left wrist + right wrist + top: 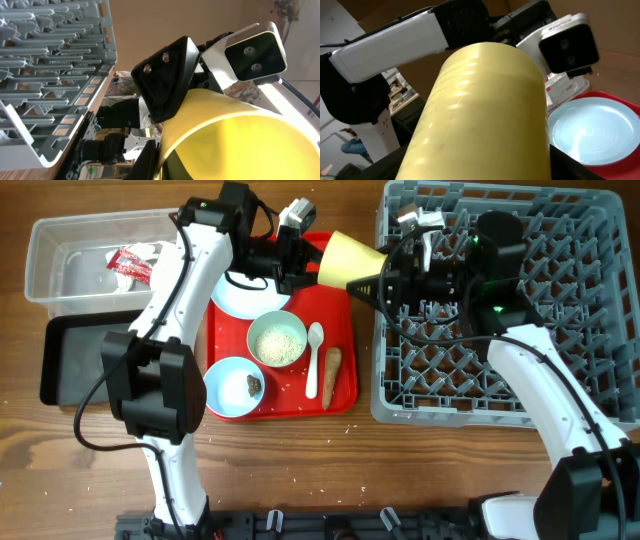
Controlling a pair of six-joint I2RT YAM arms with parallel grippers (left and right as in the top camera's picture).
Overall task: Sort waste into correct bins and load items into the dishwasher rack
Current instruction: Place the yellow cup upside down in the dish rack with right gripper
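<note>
The left claw [305, 268] pinches the cup [352, 258] in the air. The right claw [378, 283] sits around it too; I cannot tell if it squeezes.

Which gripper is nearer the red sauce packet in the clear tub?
Left. The left gripper sits at the wide end of the yellow cup over the red tray, right of the sauce packet; the right gripper is farther right, at the edge of the rack.
</note>
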